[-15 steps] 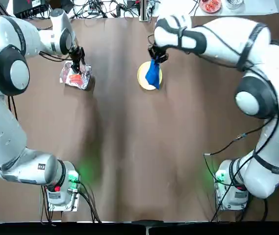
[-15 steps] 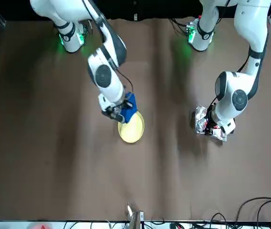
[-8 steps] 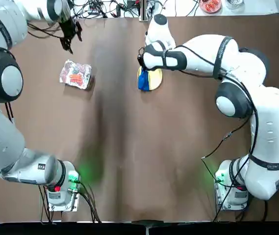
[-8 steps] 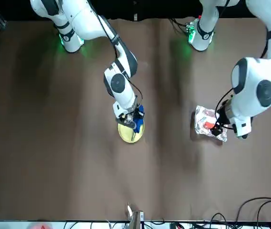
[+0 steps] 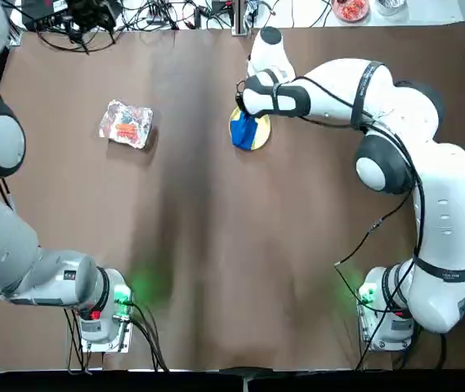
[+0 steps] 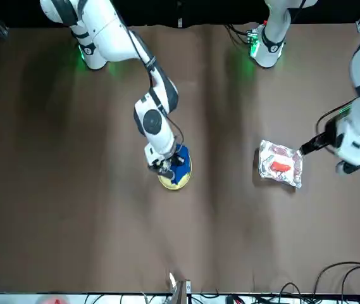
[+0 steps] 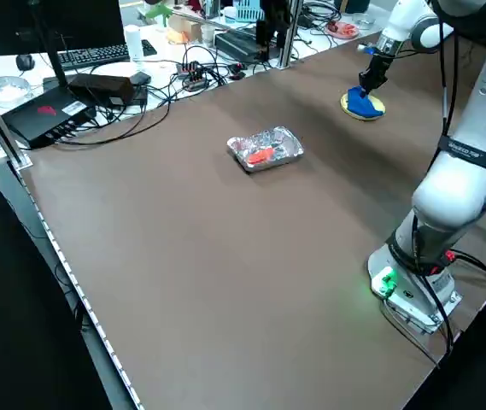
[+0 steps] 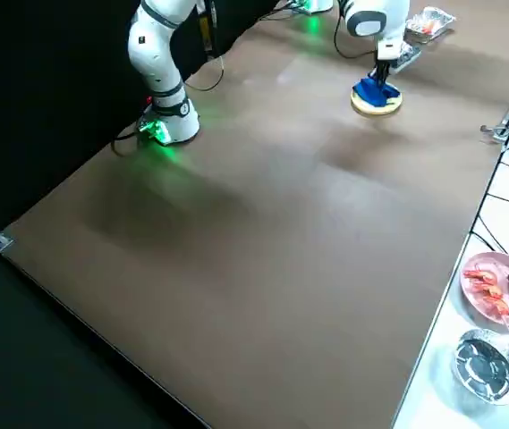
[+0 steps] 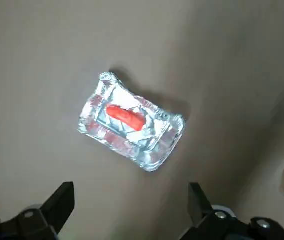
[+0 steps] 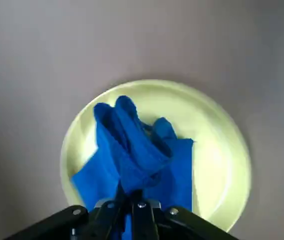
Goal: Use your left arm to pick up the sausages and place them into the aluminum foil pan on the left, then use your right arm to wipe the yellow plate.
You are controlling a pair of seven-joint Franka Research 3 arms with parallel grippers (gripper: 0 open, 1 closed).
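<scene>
The sausage [image 9: 125,116] lies red-orange inside the wrinkly aluminum foil pan [image 9: 132,127], which sits on the brown table at my left [image 5: 126,124] [image 6: 281,164]. My left gripper [image 9: 129,205] hangs high above the pan, open and empty, with its fingers spread wide. The yellow plate [image 5: 258,135] [image 10: 216,150] sits near the table's far middle. A blue cloth [image 10: 132,155] [image 6: 180,161] rests bunched on it. My right gripper [image 10: 132,200] is shut on the cloth and presses it onto the plate.
Cables, a black box [image 7: 46,115] and a keyboard lie beyond the table's far edge. A pink plate of food [image 8: 500,286] and a foil cup [image 8: 491,362] sit on a white side surface. Both arm bases [image 5: 101,314] [image 5: 383,314] stand at the near edge.
My left gripper let go over the pan and rose up and away, leaving the sausage in it. My right gripper shifted the blue cloth across the plate.
</scene>
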